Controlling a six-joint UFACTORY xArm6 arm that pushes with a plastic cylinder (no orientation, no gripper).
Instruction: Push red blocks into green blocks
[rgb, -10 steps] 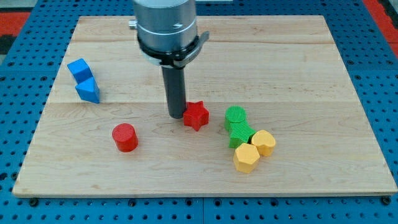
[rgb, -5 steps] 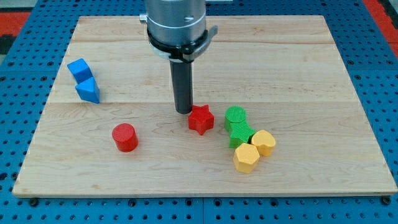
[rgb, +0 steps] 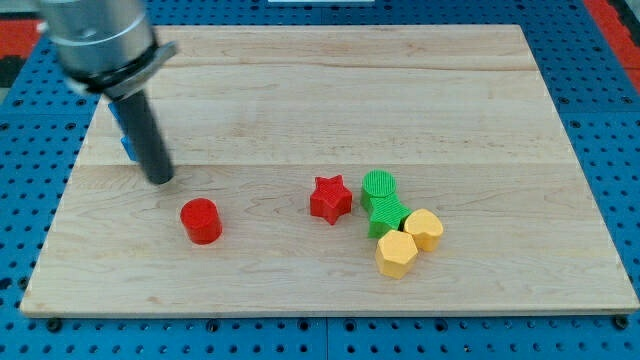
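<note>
A red star block (rgb: 330, 198) lies near the board's middle, just left of a green cylinder (rgb: 379, 186) with a small gap between them. A green star block (rgb: 386, 216) sits right below the green cylinder. A red cylinder (rgb: 200, 220) stands at the lower left. My tip (rgb: 160, 179) rests on the board up and to the left of the red cylinder, a short gap away, and far left of the red star.
A yellow hexagonal block and a yellow heart block touch the green star at the lower right. Blue blocks (rgb: 127, 148) at the left are mostly hidden behind my rod. The wooden board (rgb: 500, 120) lies on a blue pegboard.
My tip left the red star block and swept far left to a spot above the red cylinder. The red star ended up slightly further right, closer to the green cylinder.
</note>
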